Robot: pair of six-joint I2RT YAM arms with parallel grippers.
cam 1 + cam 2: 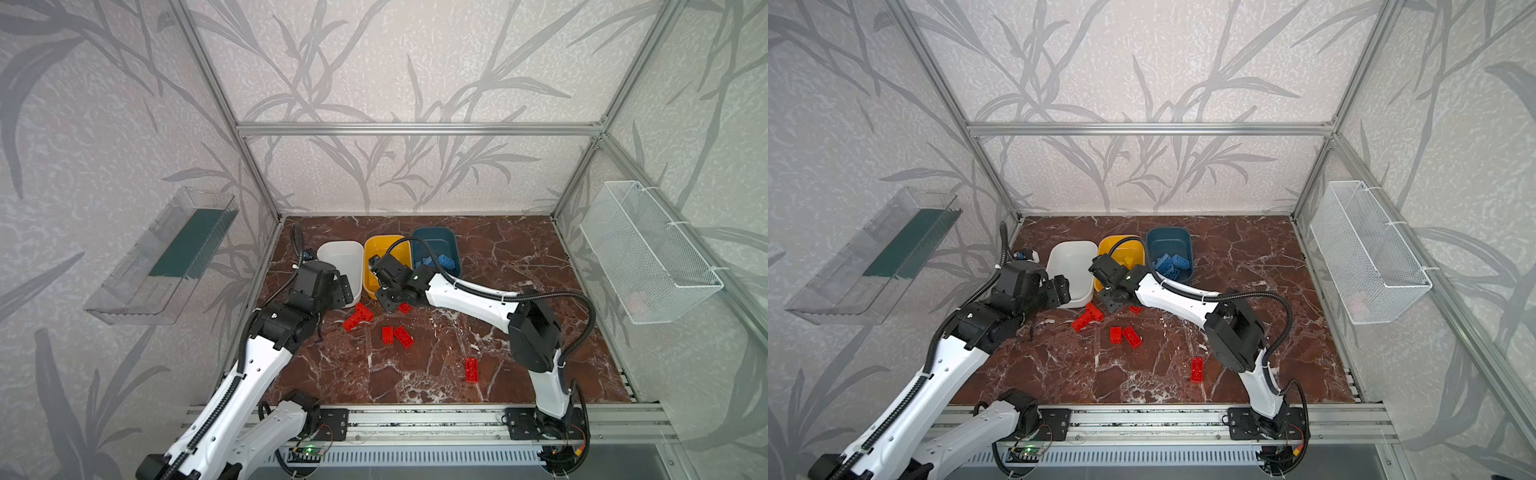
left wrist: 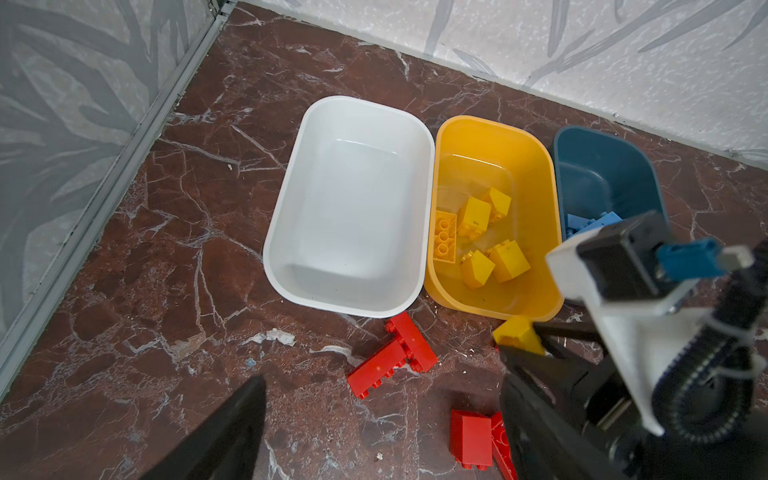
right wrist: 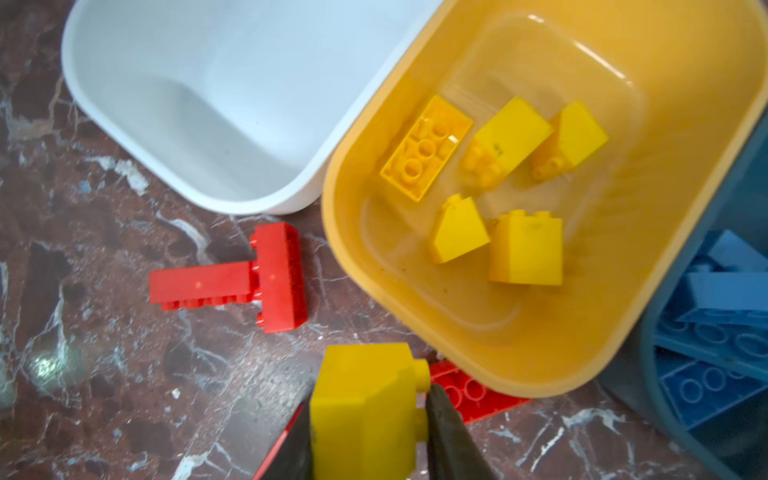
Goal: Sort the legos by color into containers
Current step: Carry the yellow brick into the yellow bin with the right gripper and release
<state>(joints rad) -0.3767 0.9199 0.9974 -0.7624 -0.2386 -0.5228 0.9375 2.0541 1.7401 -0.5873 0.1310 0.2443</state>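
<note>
A yellow brick (image 3: 365, 415) sits clamped between the two fingers of the right gripper (image 3: 370, 399), studs pointing sideways against one finger, just outside the near wall of the yellow tub (image 3: 365, 291) — a red brick (image 3: 469, 390) lies flat on the marble-patterned table (image 3: 104, 374) directly beneath it. Inside the tub five more yellow bricks (image 3: 525, 249) are scattered across the floor. The white tub (image 2: 353, 102) stands rim to rim with the yellow one, and the dark teal tub (image 1: 436, 235) on its other side carries a heap of light blue bricks (image 1: 442, 262). In front of the white tub two red bricks (image 1: 357, 318) lie pressed into a T; a second red pair (image 1: 397, 334) lies side by side nearer the table's front edge, and a lone red brick (image 1: 471, 369) lies well apart on the right. The left gripper (image 1: 347, 291) hangs by the white tub's near corner — fingers spread wide, gripping nothing
</note>
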